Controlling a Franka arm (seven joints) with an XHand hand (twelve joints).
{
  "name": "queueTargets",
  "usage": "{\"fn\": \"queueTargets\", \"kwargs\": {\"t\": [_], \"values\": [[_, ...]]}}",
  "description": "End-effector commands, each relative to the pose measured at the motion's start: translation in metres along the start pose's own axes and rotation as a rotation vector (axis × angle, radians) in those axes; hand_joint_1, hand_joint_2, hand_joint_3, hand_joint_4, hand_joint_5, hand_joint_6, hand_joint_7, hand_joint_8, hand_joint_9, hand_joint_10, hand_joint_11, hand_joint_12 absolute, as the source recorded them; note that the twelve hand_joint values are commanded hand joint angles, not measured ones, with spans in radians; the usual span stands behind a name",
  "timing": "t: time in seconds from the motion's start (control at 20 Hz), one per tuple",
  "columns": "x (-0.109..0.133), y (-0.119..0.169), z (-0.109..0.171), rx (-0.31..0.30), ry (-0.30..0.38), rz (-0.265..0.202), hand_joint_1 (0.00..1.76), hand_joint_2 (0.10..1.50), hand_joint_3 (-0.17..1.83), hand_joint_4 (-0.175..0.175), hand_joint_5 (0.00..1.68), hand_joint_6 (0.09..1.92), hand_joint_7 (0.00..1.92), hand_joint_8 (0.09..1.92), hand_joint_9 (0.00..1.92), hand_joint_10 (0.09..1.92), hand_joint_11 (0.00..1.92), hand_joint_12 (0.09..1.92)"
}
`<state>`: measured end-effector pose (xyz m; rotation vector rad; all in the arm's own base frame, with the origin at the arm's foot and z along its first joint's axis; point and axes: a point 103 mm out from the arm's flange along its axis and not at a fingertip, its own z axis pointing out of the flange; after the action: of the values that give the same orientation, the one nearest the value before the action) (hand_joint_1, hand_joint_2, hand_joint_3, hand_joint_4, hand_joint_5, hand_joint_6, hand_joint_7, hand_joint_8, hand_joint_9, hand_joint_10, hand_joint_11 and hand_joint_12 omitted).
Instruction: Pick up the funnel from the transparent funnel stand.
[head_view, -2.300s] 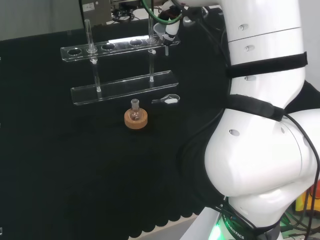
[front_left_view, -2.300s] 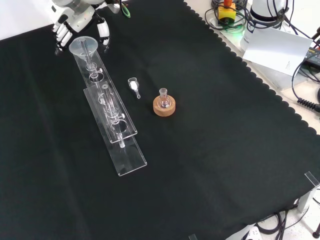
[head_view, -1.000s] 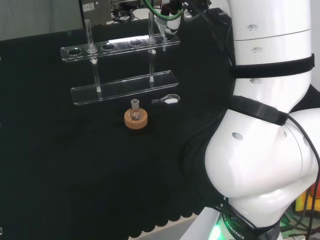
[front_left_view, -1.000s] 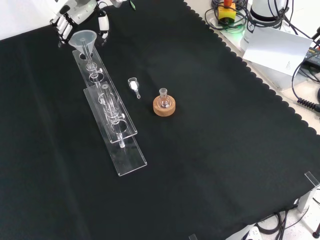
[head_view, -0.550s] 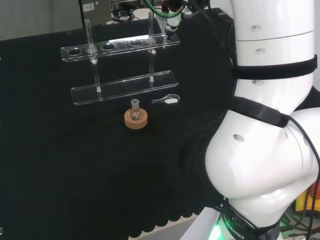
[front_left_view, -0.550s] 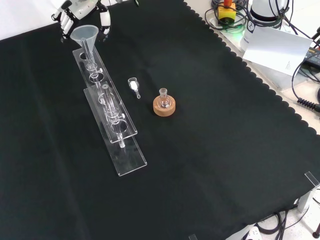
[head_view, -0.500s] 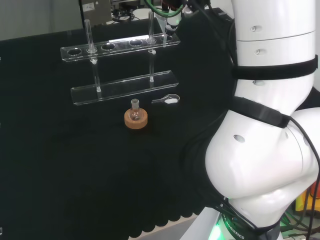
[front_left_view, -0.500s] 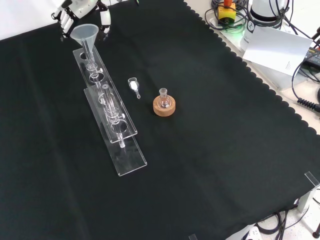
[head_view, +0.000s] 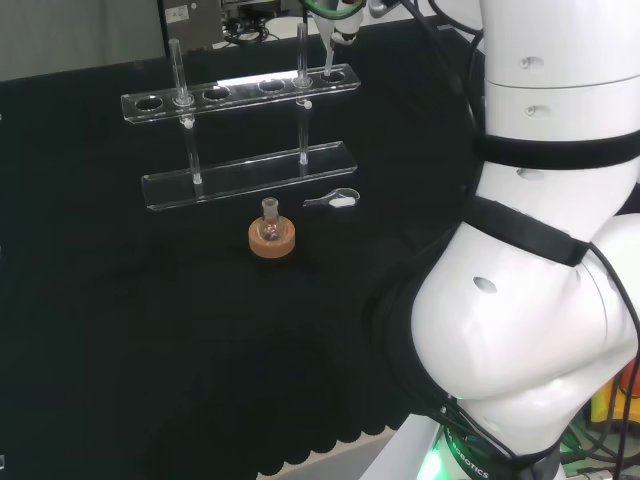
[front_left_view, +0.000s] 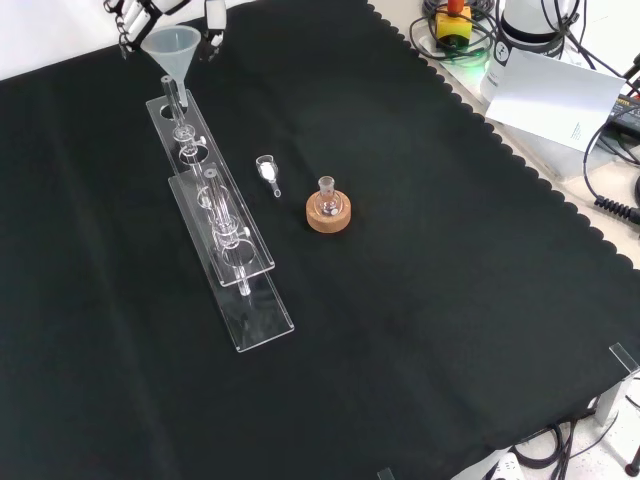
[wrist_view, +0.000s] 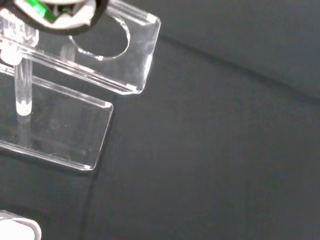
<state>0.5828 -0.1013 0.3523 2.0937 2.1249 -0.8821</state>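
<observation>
The funnel (front_left_view: 172, 45) is pinched by the hand (front_left_view: 213, 14) above the stand's (front_left_view: 232, 262) far end, at the front view's top edge.

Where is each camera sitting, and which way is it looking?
Head view: behind and above the arm's base, looking over the white arm links at the funnel stand.
Front view: at the head view's left side, looking down on the cloth; the hand holds the funnel at the top edge.
Wrist view: at the wrist, looking down at the funnel stand's end.
Head and front views share the cork ring with its small flask.
</observation>
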Motion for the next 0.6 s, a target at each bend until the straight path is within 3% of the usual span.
{"fn": "queueTargets", "kwargs": {"t": [0.05,0.6], "values": [[0.0,-0.028,-0.019,-0.014,-0.039,0.035,0.84,0.65,0.66,-0.022,0.44,0.59,0.58,0.82,0.66,0.58,0.35,1.32],[0.008,-0.074,-0.039,-0.031,-0.077,0.071,0.85,0.64,0.67,-0.023,0.43,0.6,0.57,0.82,0.65,0.59,0.35,1.32]]}}
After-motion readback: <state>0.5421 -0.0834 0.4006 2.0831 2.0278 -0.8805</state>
